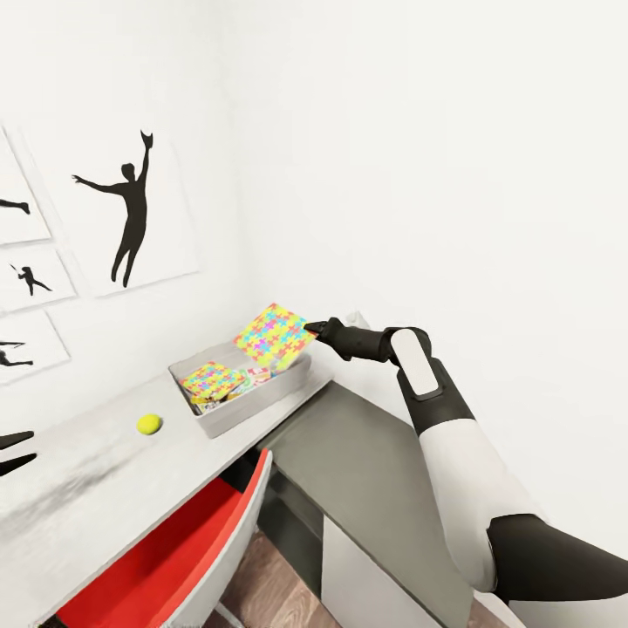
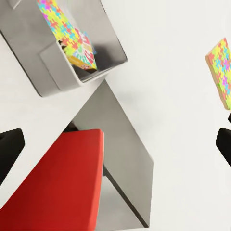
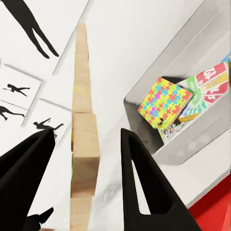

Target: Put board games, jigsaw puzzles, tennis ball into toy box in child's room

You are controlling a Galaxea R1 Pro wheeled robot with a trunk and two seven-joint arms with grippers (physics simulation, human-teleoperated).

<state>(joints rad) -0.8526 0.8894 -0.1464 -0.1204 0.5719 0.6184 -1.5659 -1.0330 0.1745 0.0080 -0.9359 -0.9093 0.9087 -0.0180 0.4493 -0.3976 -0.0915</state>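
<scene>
Right pincer (image 1: 316, 331) gripped puzzle (image 1: 274, 334) edge above toy box (image 1: 253, 406); ball (image 1: 149, 424) beside box; left pincer (image 1: 16, 452) apparently open, empty.

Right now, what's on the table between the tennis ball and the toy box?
Nothing: in the head view, only bare tabletop lies between the tennis ball and the toy box.

Toy box (image 2: 72, 67) holds jigsaw puzzle (image 2: 62, 29); red chair (image 2: 62, 187).

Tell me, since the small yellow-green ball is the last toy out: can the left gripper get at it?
Probably yes. The small yellow-green ball sits in the open on the pale marbled table, nothing between it and the left gripper, which hovers open nearby.
</scene>
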